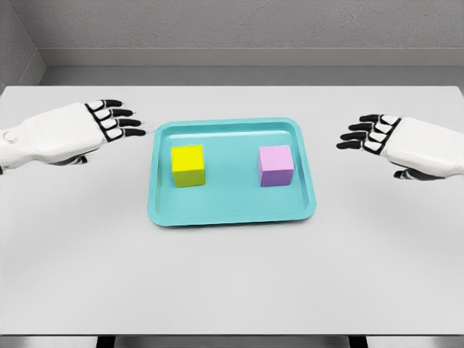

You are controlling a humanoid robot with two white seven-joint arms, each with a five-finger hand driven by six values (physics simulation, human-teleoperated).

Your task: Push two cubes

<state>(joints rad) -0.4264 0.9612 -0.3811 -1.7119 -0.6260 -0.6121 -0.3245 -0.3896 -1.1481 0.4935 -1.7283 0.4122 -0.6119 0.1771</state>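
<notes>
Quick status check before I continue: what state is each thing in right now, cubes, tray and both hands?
Yellow cube: upright on the tray, left side, untouched.
Purple cube: upright on the tray, right side, apart from the yellow one.
Tray: flat on the table.
Left robot hand: open, left of the tray, holding nothing.
Right robot hand: open, right of the tray, holding nothing.

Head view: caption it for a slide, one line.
Open left hand and right hand flank a teal tray holding a yellow cube and purple cube.
</notes>
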